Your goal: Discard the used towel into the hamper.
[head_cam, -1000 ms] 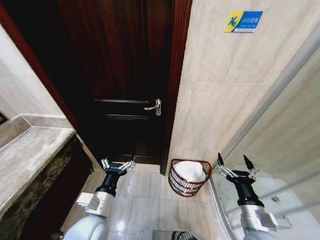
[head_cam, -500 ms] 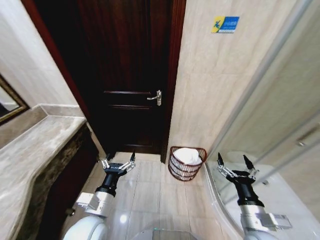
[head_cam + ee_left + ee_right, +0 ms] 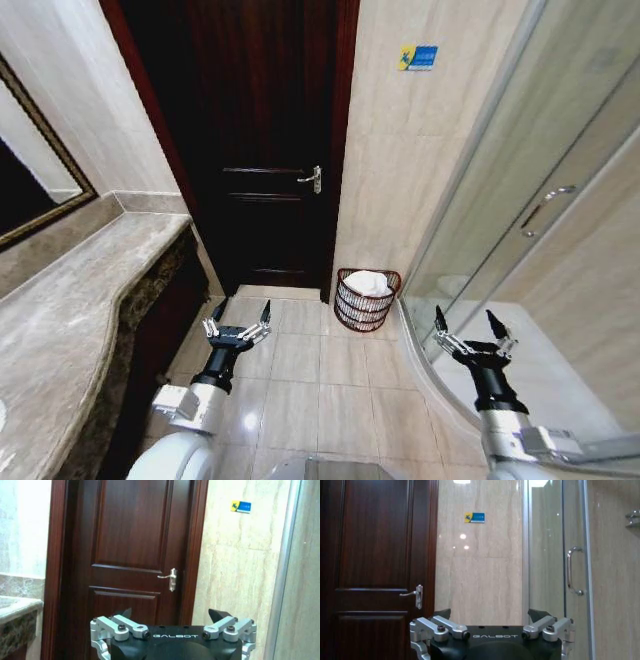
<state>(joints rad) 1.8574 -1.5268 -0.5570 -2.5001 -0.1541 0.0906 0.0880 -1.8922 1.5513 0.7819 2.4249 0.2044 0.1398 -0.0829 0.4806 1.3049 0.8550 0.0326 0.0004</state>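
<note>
The hamper (image 3: 366,300), a round dark reddish-brown wicker basket, stands on the floor against the tiled wall just right of the door. A white towel (image 3: 370,282) lies bunched inside it. My left gripper (image 3: 238,327) is held open and empty over the floor, nearer than the hamper and to its left. My right gripper (image 3: 470,331) is open and empty too, nearer than the hamper and to its right, beside the shower glass. Each wrist view has its own open fingers, left gripper (image 3: 173,615) and right gripper (image 3: 491,615), pointing at the door and wall.
A dark wooden door (image 3: 265,150) with a metal handle (image 3: 312,179) is shut straight ahead. A stone counter (image 3: 70,300) runs along the left under a mirror (image 3: 25,180). The curved glass shower enclosure (image 3: 520,200) fills the right. Tiled floor (image 3: 320,380) lies between them.
The whole picture has shifted: the hamper, door and wall now sit farther off and higher, with more floor, counter and shower glass showing, so the camera has moved. Both grippers stay open and empty.
</note>
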